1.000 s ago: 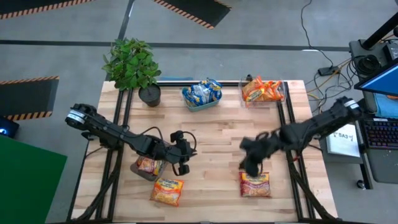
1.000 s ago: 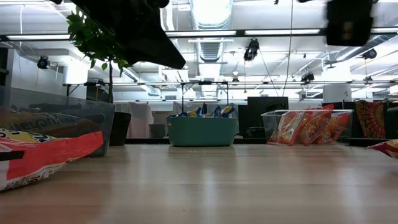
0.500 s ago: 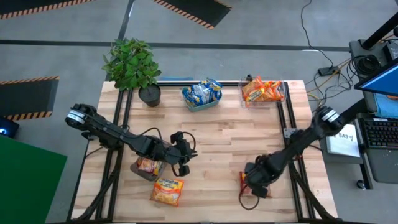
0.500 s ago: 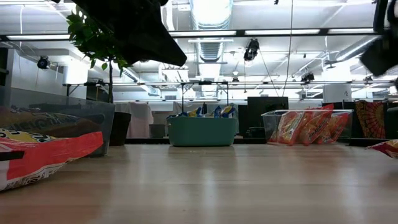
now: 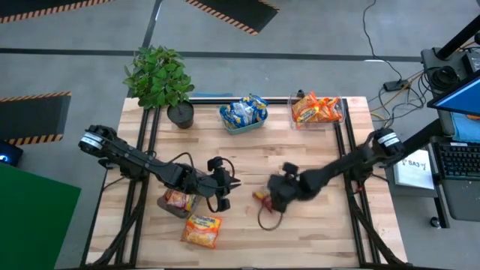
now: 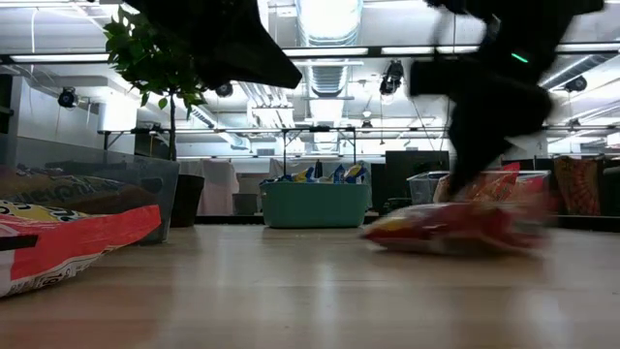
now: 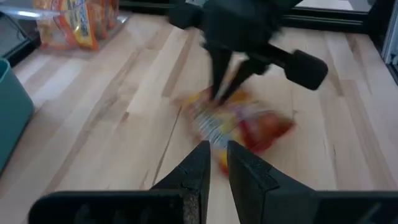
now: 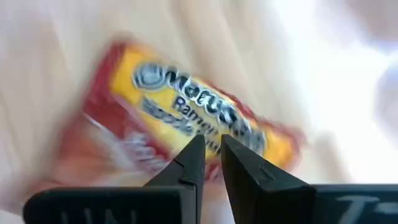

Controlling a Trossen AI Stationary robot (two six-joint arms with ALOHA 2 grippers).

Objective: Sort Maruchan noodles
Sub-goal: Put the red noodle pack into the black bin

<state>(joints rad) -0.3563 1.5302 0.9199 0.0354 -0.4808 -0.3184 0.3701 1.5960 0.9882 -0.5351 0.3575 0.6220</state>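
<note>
High view: right gripper [image 5: 279, 196], at centre frame, is pinched shut on one edge of a red-and-yellow noodle packet [image 5: 264, 202] hanging toward the table [image 5: 300, 157]. With so thin a grip, I judge it could slip free mid-swing. Left gripper [image 5: 222, 191], lower left, is closed and empty near one loose packet and a grey bin of packets.

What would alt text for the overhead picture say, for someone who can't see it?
Seen from above, the right gripper pinches a red-and-yellow noodle packet mid-table, while the left gripper waits shut nearby. On the wooden table sit a potted plant, a teal tray of blue packets and a clear bin of orange ones.
</note>
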